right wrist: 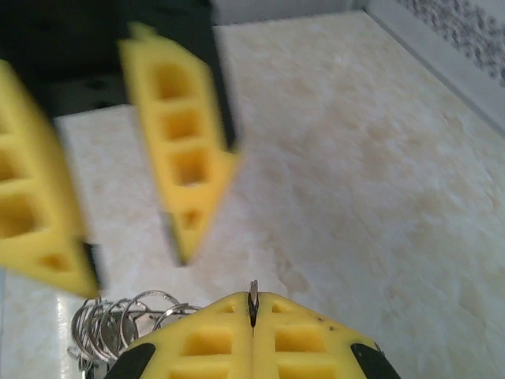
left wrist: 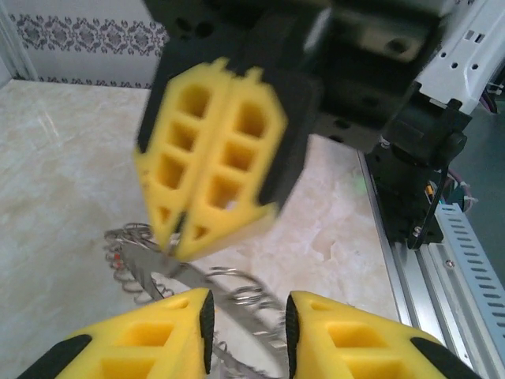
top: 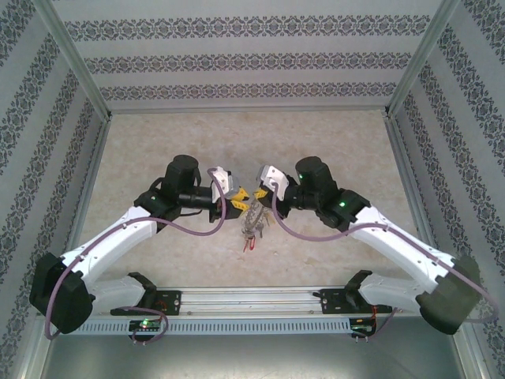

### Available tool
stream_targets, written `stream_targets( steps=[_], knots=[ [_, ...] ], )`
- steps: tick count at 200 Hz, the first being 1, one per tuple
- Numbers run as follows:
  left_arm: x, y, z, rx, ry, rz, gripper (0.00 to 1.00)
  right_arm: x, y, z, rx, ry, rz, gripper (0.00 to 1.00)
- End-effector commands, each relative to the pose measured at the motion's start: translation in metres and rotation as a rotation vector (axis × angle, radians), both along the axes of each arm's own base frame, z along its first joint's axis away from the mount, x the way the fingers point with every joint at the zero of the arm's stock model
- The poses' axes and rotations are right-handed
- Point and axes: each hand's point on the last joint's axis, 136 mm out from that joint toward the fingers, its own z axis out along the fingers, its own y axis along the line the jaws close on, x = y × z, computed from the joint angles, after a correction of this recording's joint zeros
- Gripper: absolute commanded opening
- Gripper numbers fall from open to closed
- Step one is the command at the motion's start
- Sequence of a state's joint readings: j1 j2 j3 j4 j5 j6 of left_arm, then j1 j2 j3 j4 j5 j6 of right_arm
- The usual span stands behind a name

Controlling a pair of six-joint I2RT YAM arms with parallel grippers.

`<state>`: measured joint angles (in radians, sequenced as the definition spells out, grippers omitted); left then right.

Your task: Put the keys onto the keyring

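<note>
The counter (top: 158,142) is a pale beige slab with a cloudy marble pattern, and most of it is bare. Walls (top: 237,55) papered in grey bands of small ornament close it in at 9, 12 and 3 o'clock. Slim metal posts (top: 75,59) run along the corners. At 6 o'clock a slotted metal rail (top: 252,298) carries both arm bases, each with a small green light.

The left arm (top: 118,233) reaches in from 8 o'clock and the right arm (top: 379,233) from 4 o'clock. They meet near the middle of the counter. The left hand (top: 237,194) and right hand (top: 258,192) are almost tip to tip.

The keys (top: 251,223) are a small silver bunch just on the 6 o'clock side of the two hands. A red tag (top: 248,245) sits at the bunch's 6 o'clock end. The top view does not show whether the bunch hangs or rests on the stone.

In the right wrist view the right hand's yellow pads are pressed together on a thin sliver of metal (right wrist: 253,290) from the bunch. I cannot tell whether it is a key or a ring. Several wire loops (right wrist: 118,320) fan out at 9 o'clock of those pads.

The left hand's fingers (right wrist: 185,150) stand apart with a clear gap and clamp nothing. In its own wrist view, metal from the bunch shows through that gap.
</note>
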<state>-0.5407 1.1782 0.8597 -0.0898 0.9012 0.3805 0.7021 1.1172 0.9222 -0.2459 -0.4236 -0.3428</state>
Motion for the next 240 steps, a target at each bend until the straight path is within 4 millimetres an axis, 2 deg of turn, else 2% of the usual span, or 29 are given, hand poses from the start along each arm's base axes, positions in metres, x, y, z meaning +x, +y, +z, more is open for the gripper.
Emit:
stream_targets(
  steps=[1,21,42,83,120,144,186,209,221,240],
  knots=[
    [-0.002,-0.004,0.013,-0.011,-0.116,-0.029,0.34,-0.031,0.006,0.014,0.027,-0.064,0.176,0.00],
    [-0.005,-0.006,0.013,0.000,-0.145,-0.048,0.34,-0.036,0.007,0.018,0.038,-0.084,0.194,0.00],
    [-0.011,-0.010,0.016,0.000,-0.150,-0.077,0.27,-0.036,0.009,0.020,0.048,-0.091,0.200,0.00],
    [-0.015,-0.013,0.017,-0.004,-0.163,-0.089,0.27,-0.037,0.011,0.021,0.048,-0.092,0.212,0.00],
    [-0.009,-0.016,0.011,0.005,-0.144,-0.066,0.21,-0.036,0.011,0.023,0.058,-0.091,0.204,0.00],
    [-0.003,-0.018,0.016,-0.032,-0.131,-0.032,0.20,-0.033,0.011,0.019,0.043,-0.095,0.186,0.00],
    [-0.006,-0.022,0.021,-0.079,-0.107,-0.050,0.00,-0.032,0.011,0.018,0.042,-0.104,0.173,0.00],
    [-0.013,-0.023,0.023,-0.091,-0.111,-0.088,0.00,-0.031,0.009,0.017,0.036,-0.115,0.160,0.00],
    [-0.012,-0.022,0.025,-0.100,-0.115,-0.078,0.00,-0.028,0.006,0.019,0.034,-0.116,0.136,0.15],
    [-0.016,-0.022,0.030,-0.116,-0.130,-0.089,0.00,-0.028,-0.001,0.023,0.041,-0.104,0.113,0.23]
  ],
)
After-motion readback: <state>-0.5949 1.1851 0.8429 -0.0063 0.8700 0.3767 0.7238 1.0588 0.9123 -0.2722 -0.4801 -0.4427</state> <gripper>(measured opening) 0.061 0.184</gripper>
